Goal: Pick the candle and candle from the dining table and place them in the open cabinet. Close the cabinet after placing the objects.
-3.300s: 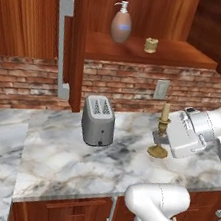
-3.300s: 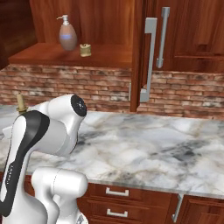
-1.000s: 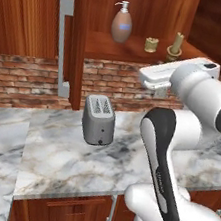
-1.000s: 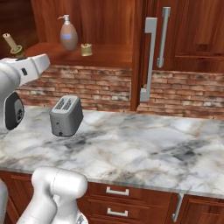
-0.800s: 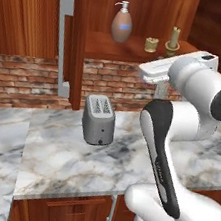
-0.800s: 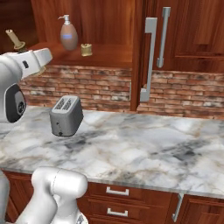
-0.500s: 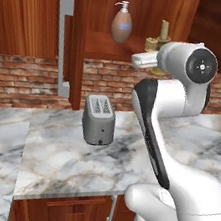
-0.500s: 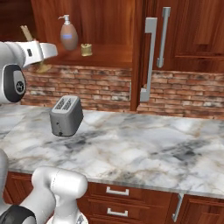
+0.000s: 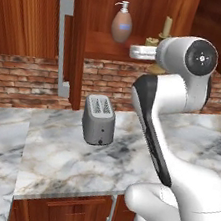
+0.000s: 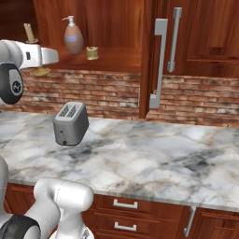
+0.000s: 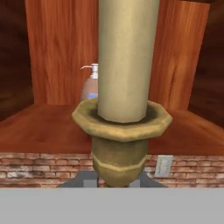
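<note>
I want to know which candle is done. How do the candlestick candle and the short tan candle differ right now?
The candlestick candle is tall and slim on a brass-gold holder; the short tan candle is squat and roundish. The candlestick candle is held upright in the shut gripper, in the air by the front of the open cabinet's shelf; the short tan candle already rests on that shelf, beside the soap dispenser. Both are upright, warm tan-gold.

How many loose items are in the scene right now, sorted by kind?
Candles: 2, the candlestick candle held at the cabinet opening and the short tan candle on the shelf
Soap dispensers: 1, the soap bottle on the shelf
Toasters: 1, the grey toaster on the marble top
Total: 4
</note>
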### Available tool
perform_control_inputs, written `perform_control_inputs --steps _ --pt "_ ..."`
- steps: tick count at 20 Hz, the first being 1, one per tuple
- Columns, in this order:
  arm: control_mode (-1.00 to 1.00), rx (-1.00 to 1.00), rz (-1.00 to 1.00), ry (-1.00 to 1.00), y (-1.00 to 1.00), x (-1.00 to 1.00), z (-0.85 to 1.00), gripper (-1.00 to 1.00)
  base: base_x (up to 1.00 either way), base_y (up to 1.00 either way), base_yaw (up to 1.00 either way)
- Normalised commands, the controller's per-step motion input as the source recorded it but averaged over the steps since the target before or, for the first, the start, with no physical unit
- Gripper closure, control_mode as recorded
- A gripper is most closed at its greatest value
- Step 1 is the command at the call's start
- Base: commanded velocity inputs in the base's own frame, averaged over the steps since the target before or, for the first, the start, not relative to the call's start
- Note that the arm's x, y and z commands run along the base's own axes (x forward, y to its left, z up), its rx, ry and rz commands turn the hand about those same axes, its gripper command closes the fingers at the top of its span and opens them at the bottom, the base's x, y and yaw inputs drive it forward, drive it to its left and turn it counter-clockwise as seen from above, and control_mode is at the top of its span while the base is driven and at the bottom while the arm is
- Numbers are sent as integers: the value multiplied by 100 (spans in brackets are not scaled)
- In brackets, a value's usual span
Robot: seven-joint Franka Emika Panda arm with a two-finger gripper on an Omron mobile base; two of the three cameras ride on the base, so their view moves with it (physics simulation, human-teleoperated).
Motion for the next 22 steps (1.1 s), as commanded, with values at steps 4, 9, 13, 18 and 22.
perform_control_inputs --steps 4,9,13,18,22 --pt "-100 0 0 -1 0 74 0 100 0 0 0" --pt "-100 0 0 5 0 86 0 100 0 0 0" --pt "-100 0 0 1 13 95 -5 100 0 0 0" --pt "-100 0 0 -11 29 82 -20 100 0 0 0" --pt "-100 0 0 -1 20 72 -32 100 0 0 0"
